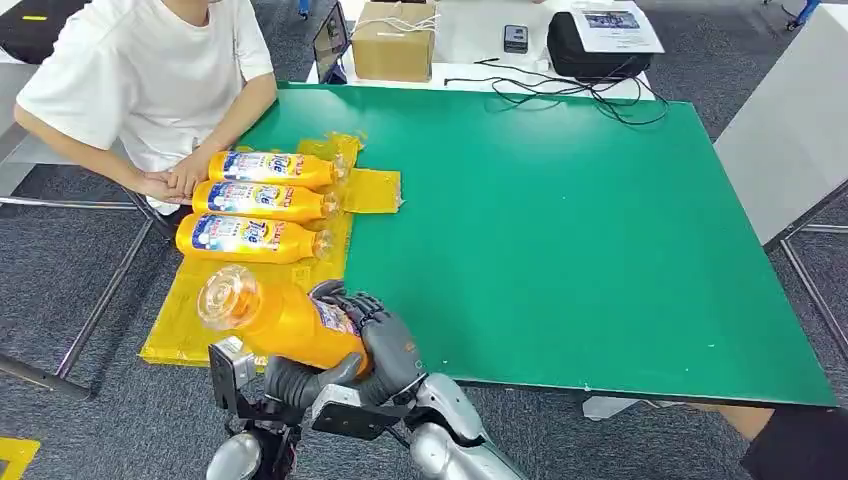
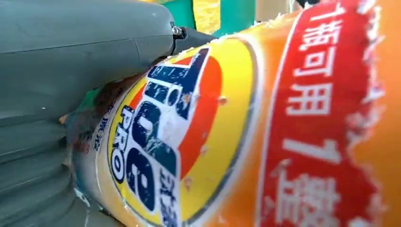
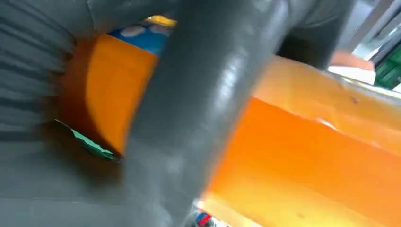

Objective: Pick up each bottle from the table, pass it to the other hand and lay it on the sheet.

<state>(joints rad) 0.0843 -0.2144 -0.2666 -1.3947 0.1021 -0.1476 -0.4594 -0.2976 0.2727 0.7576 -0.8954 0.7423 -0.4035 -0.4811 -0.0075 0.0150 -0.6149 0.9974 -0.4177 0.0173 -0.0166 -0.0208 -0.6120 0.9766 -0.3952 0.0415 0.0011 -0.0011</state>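
An orange detergent bottle [image 1: 275,315] hangs tilted over the near end of the yellow sheet [image 1: 185,325], its clear cap toward me. My right hand [image 1: 378,335] wraps its fingers over the bottle's body. From below, my left hand [image 1: 295,383] grips the same bottle. In the left wrist view the thumb [image 2: 85,42] presses against the bottle's label [image 2: 189,132]. A thick grey thumb [image 3: 198,118] crosses the orange bottle [image 3: 307,161] in the right wrist view. Three more bottles [image 1: 262,203] lie side by side on the sheet's far half.
A person in a white shirt sits at the table's left corner, their hands [image 1: 175,182] resting beside the lying bottles. The green table [image 1: 580,240] stretches to the right. A cardboard box [image 1: 393,40], a black bag [image 1: 590,45] and cables lie beyond its far edge.
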